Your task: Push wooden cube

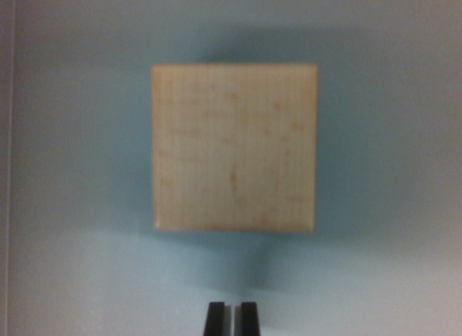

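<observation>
**Cube Dead Ahead of Closed Fingers**

Left of the wooden cube (234, 147): only a faint pale strip along the wrist view's left edge, possibly a seam or border, then bare blue-grey surface (79, 206). Nothing there to obstruct.

At centre: cube resting flat on that surface, square top face up, pale and lightly flecked. Likely light, rigid, smooth-sided, so prone to sliding easily and twisting if struck off-centre. No need to grasp; best contact judged at the middle of its near face. Just below the cube, well apart from it, gripper (232, 318) peeking in at the bottom edge, jaws nearly together with only a thin slit between.

Right of the cube: more bare surface, soft shadow, nothing blocking.
</observation>
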Tool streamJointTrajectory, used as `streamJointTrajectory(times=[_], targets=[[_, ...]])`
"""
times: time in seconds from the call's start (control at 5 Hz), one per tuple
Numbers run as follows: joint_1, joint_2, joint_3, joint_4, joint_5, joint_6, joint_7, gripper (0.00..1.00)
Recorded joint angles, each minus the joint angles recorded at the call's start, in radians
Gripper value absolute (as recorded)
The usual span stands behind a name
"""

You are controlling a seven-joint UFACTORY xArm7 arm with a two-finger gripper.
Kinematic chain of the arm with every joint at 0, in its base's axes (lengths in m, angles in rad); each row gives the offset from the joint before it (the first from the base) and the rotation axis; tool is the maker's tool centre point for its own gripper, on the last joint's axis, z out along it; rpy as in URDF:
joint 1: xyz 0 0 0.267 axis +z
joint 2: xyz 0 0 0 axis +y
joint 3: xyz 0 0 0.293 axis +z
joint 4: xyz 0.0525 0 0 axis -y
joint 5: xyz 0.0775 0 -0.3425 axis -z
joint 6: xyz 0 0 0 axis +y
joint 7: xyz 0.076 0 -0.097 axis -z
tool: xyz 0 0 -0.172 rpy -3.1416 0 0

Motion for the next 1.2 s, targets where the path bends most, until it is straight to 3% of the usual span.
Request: streamJointTrajectory(times=[0.2,0.4,0.6,0.8,1.0,1.2], targets=[[0.0,0.0,0.0,0.0,0.0,0.0,0.0,1.0],[-0.0007,0.021,-0.003,0.036,-0.0016,0.014,-0.004,1.0],[-0.0007,0.021,-0.003,0.036,-0.0016,0.014,-0.004,1.0],[-0.0014,0.046,-0.006,0.076,-0.0033,0.03,-0.009,1.0],[-0.0014,0.046,-0.006,0.076,-0.0033,0.03,-0.009,1.0],[-0.0022,0.071,-0.01,0.117,-0.0051,0.047,-0.014,1.0]])
